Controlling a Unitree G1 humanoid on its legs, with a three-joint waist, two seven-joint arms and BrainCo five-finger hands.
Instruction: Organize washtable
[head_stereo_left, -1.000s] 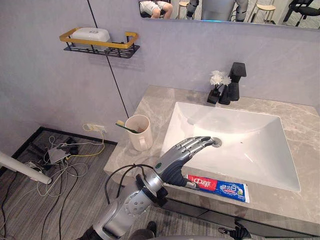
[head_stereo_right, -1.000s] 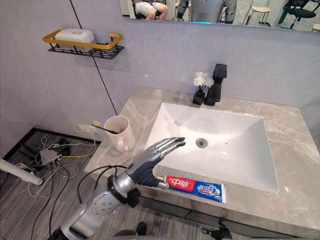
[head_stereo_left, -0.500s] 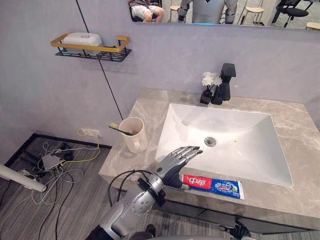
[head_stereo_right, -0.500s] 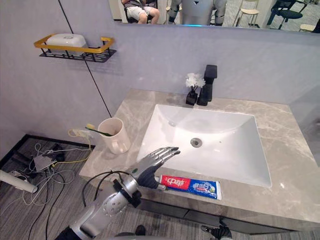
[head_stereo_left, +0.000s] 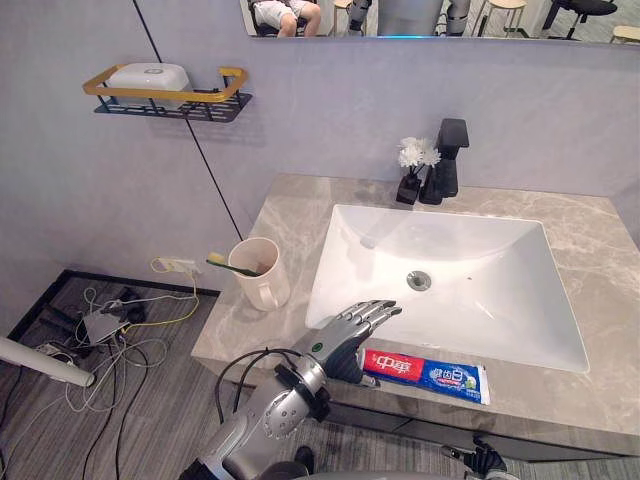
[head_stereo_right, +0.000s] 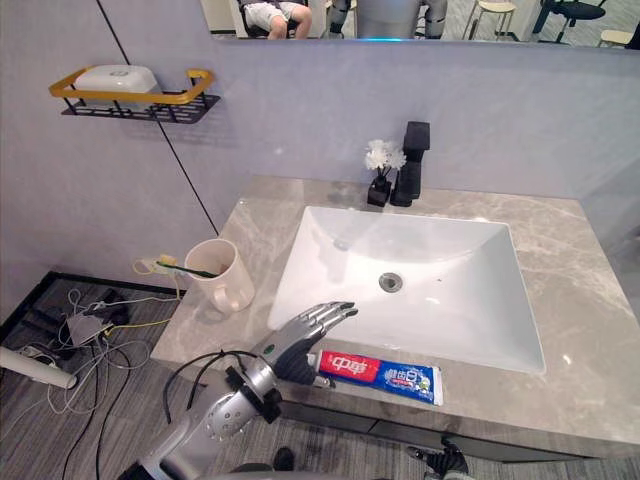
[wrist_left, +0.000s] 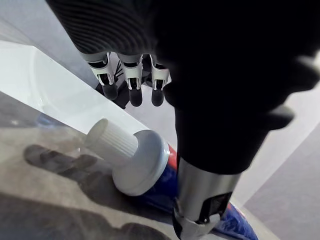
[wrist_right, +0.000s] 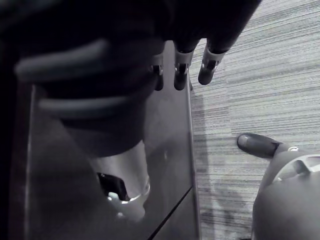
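A red and blue toothpaste tube (head_stereo_left: 428, 372) lies along the front edge of the grey marble counter (head_stereo_left: 285, 215), its white ribbed cap (wrist_left: 112, 140) pointing left. My left hand (head_stereo_left: 352, 330) hovers open at the cap end, its fingers straight over the sink's front rim and its thumb (wrist_left: 200, 200) beside the tube's shoulder. It holds nothing. A cream cup (head_stereo_left: 260, 280) with a green toothbrush (head_stereo_left: 230, 265) in it stands on the counter's left side. My right hand (wrist_right: 182, 70) hangs low beside the dark cabinet, fingers relaxed, above the floor.
A white rectangular sink (head_stereo_left: 460, 290) fills the counter's middle. A black faucet (head_stereo_left: 450, 160) and a small vase of white flowers (head_stereo_left: 412, 165) stand behind it. A gold-railed wall shelf (head_stereo_left: 165, 95) holds a white soap box. Cables (head_stereo_left: 110, 325) lie on the floor at left.
The camera has shifted. My left hand has dropped and drawn back from above the sink basin to the tube's cap end. The tube and cup have not moved.
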